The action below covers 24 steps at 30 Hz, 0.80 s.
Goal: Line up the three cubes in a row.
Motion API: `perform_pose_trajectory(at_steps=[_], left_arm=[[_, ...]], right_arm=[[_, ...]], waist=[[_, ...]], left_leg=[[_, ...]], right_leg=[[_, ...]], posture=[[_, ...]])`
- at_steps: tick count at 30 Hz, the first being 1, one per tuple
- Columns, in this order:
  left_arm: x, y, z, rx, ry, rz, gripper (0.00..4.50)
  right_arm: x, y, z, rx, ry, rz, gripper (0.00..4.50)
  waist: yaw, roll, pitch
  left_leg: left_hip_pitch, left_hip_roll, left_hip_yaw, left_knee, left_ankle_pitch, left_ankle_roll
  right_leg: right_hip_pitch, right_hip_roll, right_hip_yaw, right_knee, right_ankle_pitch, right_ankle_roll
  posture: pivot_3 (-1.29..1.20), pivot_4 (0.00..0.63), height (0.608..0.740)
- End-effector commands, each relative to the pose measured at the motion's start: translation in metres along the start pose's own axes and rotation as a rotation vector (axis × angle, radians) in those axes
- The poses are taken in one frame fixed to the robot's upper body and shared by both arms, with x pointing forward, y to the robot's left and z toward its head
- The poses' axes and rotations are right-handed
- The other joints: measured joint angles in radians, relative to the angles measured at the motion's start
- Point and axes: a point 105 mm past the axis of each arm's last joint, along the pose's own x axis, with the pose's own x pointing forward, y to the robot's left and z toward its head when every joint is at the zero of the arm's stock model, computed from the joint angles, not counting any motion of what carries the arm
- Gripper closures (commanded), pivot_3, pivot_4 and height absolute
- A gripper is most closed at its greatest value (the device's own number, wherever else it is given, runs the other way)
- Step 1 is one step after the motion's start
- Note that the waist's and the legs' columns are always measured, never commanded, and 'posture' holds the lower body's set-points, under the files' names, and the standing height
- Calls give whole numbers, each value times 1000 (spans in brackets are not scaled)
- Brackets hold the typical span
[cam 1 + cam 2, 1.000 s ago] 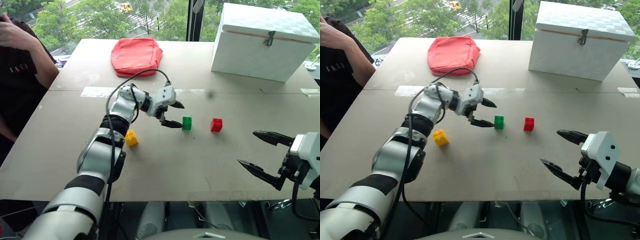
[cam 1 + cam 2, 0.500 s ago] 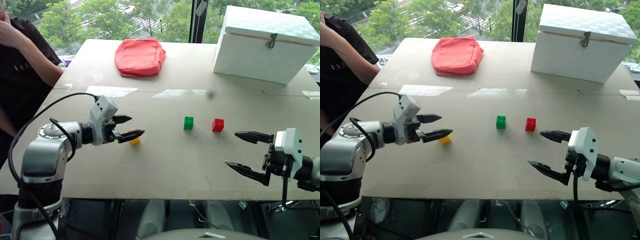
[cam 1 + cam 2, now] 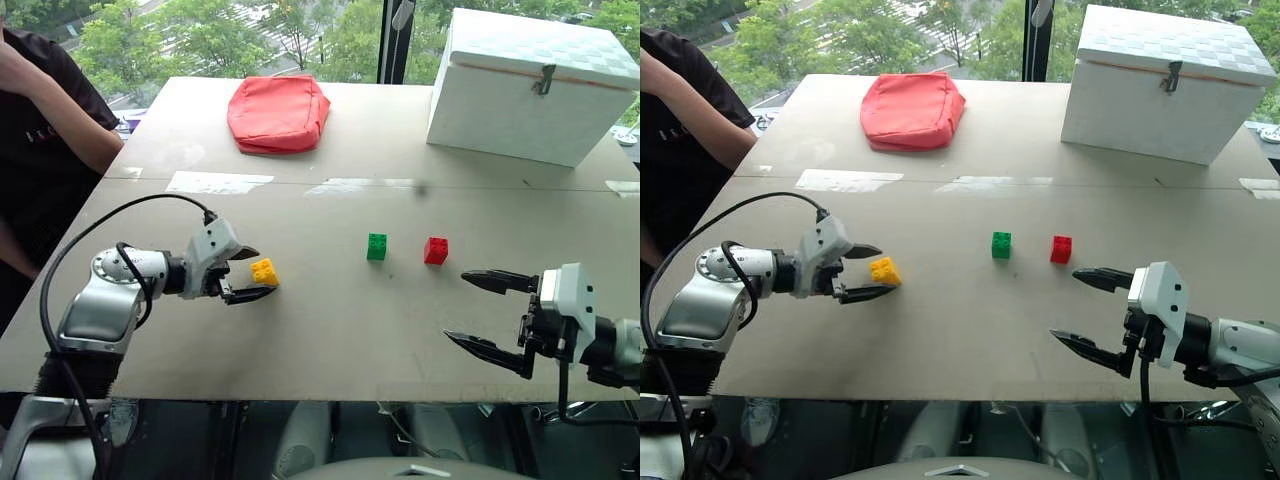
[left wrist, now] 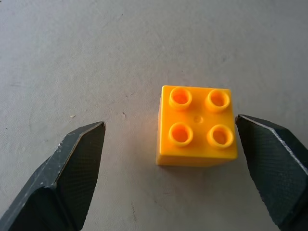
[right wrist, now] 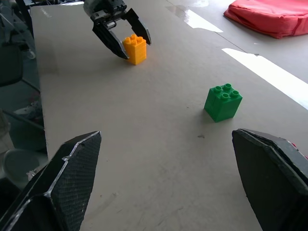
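Yellow cube [image 3: 264, 271] now sits between left end effector [image 3: 250, 273] fingers.

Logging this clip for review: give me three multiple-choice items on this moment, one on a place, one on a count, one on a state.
1. Which brick lies between the left gripper's jaws?
A. green
B. yellow
C. red

2. How many bricks lie on the table?
A. two
B. three
C. four

3. The right gripper is:
A. open and empty
B. shut on the red brick
C. shut on the green brick

Answers:
1 B: the yellow brick sits between the open jaws.
2 B: yellow, green brick, red brick.
3 A: its jaws stand wide apart over bare table.
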Motion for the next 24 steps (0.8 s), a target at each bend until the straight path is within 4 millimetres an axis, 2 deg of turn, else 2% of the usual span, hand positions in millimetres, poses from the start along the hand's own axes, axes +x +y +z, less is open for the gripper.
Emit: perform_pose_trajectory(at_steps=[1, 2, 5, 6, 11, 16, 20, 24], left_arm=[[2, 4, 3, 49, -12, -30, 1366], [4, 4, 2, 55, -11, -37, 1975], [6, 5, 2, 69, -19, -51, 3115], [7, 5, 2, 82, -19, -61, 3201], [13, 9, 13, 137, -80, -109, 3199], [35, 26, 40, 208, -115, -164, 3199], [56, 31, 59, 287, -95, -241, 3199], [66, 33, 73, 342, -62, -298, 3199]], right_arm=[[-2, 5, 14, -72, -37, 10, 0], [-2, 6, 14, -74, -36, 11, 0], [-2, 7, 14, -78, -33, 14, 0], [-2, 8, 14, -78, -33, 13, 0], [-2, 9, 15, -77, -38, 2, 0], [-1, 7, 20, -90, -59, -18, 0], [-3, 9, 22, -99, -56, -43, 0], [-6, 8, 21, -98, -49, -90, 0]], waist=[[-1, 0, 0], [-2, 0, 0], [-2, 0, 0], [-2, 0, 0], [1, 0, 0], [18, -1, 0], [19, -1, 0], [16, -2, 0]], left_leg=[[0, 0, 0, 0, 0, 0], [0, 0, 0, 0, 0, 0], [0, 0, 1, 0, 0, 0], [0, 0, 0, 0, 0, 0], [0, 0, 1, 0, 0, 0], [-1, 0, 0, 3, 0, 0], [-1, 0, 1, 5, 0, 1], [-2, 0, 2, 5, -1, 2]], right_leg=[[0, 0, 0, 0, -1, 1], [0, 0, 0, 0, -1, 3], [0, 0, 0, 0, -1, 3], [0, 0, 0, 0, -1, 2], [0, 0, 0, 0, 0, 0], [1, 3, -1, 1, -1, 2], [1, 3, 0, 0, -1, 3], [1, 4, 0, 0, 2, 5]], posture=[[0, 150, 740], [0, 150, 740], [0, 150, 740], [0, 150, 740], [0, 150, 740], [0, 150, 740], [0, 150, 740], [0, 150, 740]])
